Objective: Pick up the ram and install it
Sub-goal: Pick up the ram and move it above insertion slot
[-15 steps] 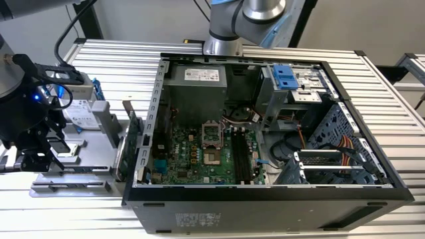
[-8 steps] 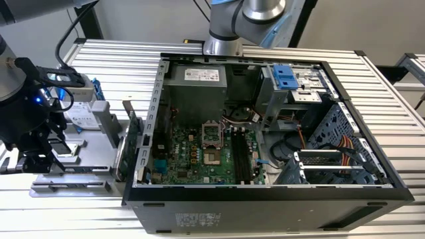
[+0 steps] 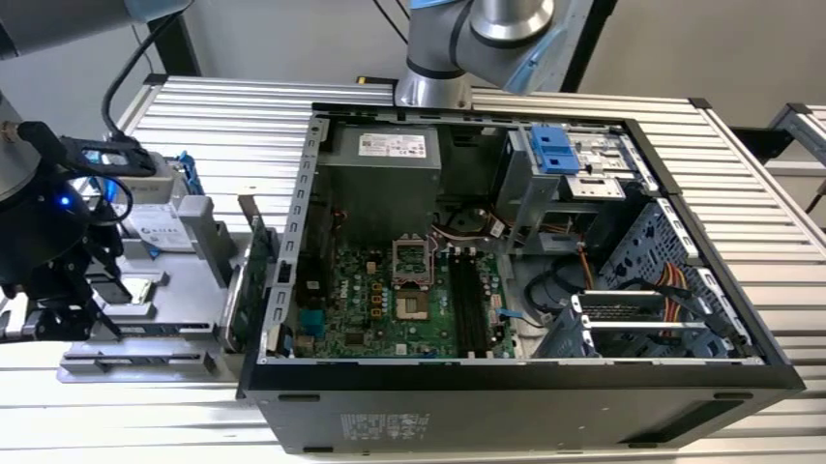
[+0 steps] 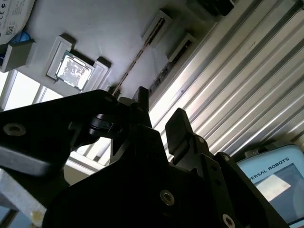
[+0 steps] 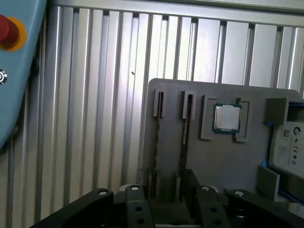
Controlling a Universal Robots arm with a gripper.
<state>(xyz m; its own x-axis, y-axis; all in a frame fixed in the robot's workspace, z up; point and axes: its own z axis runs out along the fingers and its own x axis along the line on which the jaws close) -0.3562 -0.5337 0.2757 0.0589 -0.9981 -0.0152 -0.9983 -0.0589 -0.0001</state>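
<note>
The ram (image 5: 185,135) shows as a thin dark strip seen edge-on, standing in a slot of the grey parts tray (image 5: 237,166). In the second wrist view the ram (image 4: 129,67) runs toward one black fingertip (image 4: 142,100). My gripper (image 5: 168,190) hovers over the near end of the tray's two slots, open, with nothing between its fingers. In the exterior view the gripper (image 3: 58,321) hangs at the far left over the front of the tray (image 3: 193,290), well away from the open computer case (image 3: 516,387).
The motherboard (image 3: 374,309) lies in the case with long black memory slots (image 3: 467,311) beside the processor socket. The tray also holds a processor (image 5: 227,117) and a hard drive (image 5: 288,145). A dark green card (image 3: 258,266) stands by the case. A pendant (image 5: 12,71) lies on the slatted table (image 5: 95,118).
</note>
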